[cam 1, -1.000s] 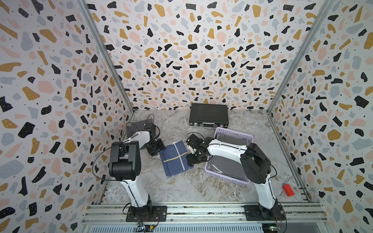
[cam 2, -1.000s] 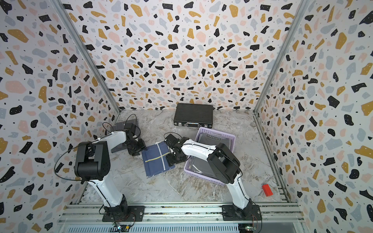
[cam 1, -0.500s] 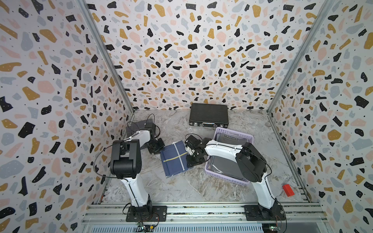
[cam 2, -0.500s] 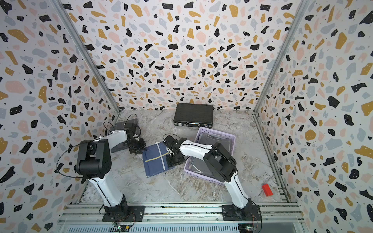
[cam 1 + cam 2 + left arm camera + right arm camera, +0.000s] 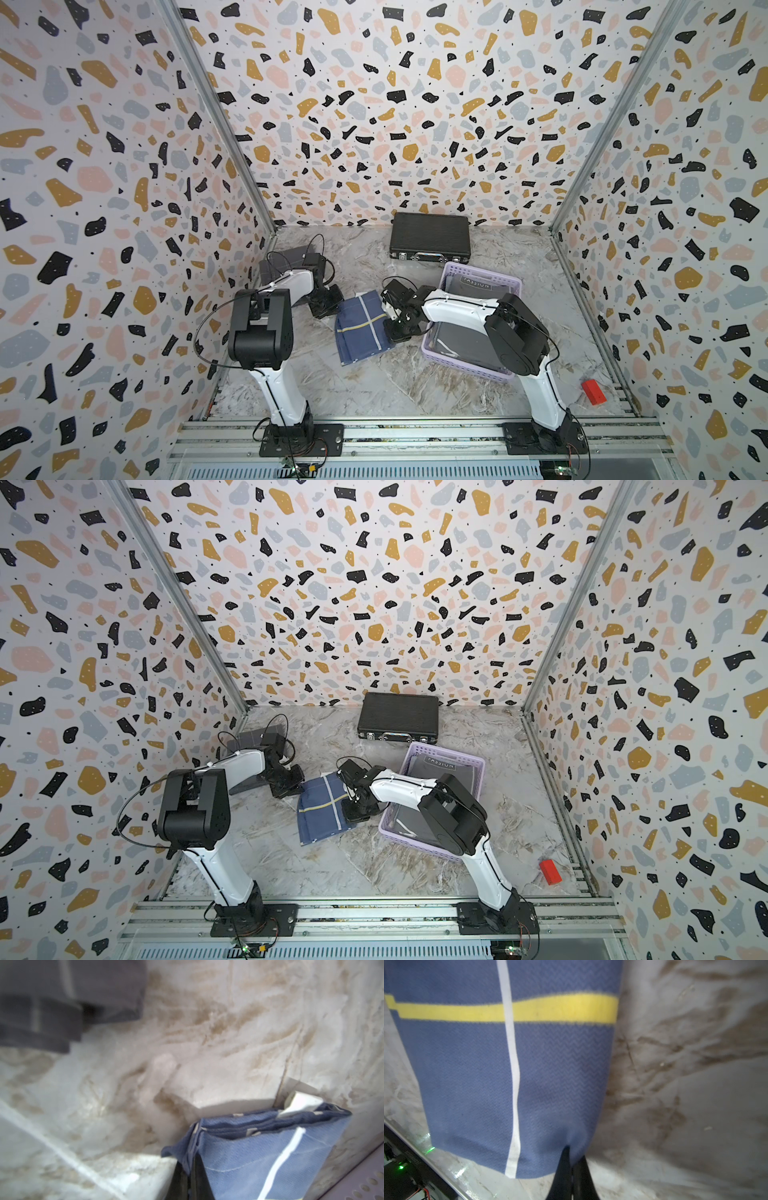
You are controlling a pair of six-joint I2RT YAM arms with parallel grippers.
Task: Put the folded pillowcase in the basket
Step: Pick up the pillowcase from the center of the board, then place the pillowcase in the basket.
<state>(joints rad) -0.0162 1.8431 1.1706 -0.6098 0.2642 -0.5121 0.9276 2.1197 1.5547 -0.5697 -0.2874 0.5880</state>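
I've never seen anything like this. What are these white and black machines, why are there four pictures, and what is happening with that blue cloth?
They are two robot arms, a left arm and a right arm, bolted to a rail at the near edge of a marble-patterned table. The two wide pictures come from a pair of cameras up high, side by side and looking the same way. The two close-ups come from a small camera on each arm's wrist.

On the table are a folded blue pillowcase, a lavender basket with dark folded cloth inside, a black case, a small red block and some grey cloth near the left arm.

The left hand and the right hand are both shut on the pillowcase, pinching it from opposite sides. It lies beside the basket, not in it.
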